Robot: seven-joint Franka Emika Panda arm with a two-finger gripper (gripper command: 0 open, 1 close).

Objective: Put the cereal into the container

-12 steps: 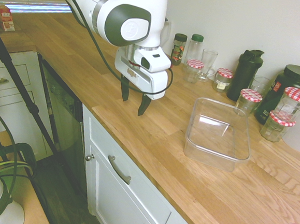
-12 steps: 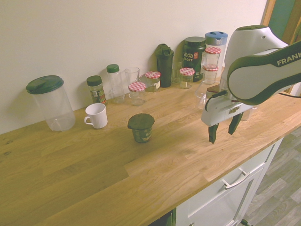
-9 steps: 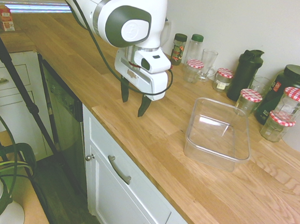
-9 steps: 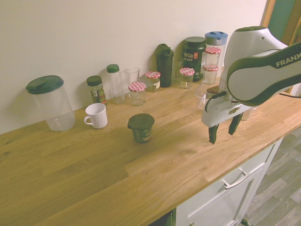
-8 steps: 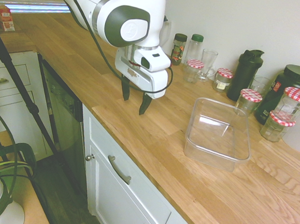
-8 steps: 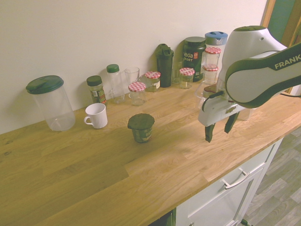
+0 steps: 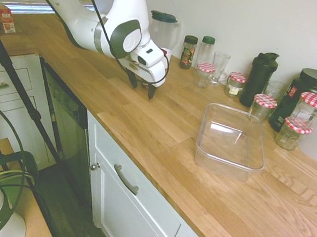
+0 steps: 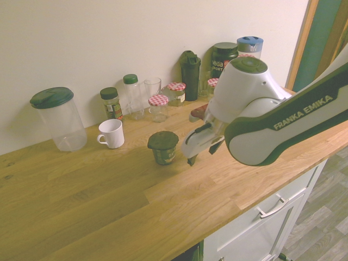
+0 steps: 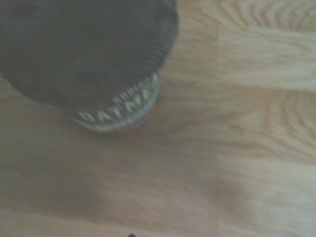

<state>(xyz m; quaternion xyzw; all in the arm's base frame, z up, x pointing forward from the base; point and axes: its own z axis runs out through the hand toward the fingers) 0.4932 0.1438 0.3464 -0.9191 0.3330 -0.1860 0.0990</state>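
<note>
One target: cereal [image 8: 163,147] stands upright on countertop [image 8: 109,201], clear for grasping;
Gripper [image 8: 202,154]: beside cereal, fingers spread, holding nothing;
Container [image 7: 231,142]: well apart from cereal, open top.

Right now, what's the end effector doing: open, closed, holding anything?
End effector: open, holding nothing; it hangs beside the cereal, which stands on the counter.

arm: white, reaching low over the countertop [image 7: 163,130]
tool [image 7: 142,87]: tilted steeply downward, two dark fingers spread apart, nothing held
</note>
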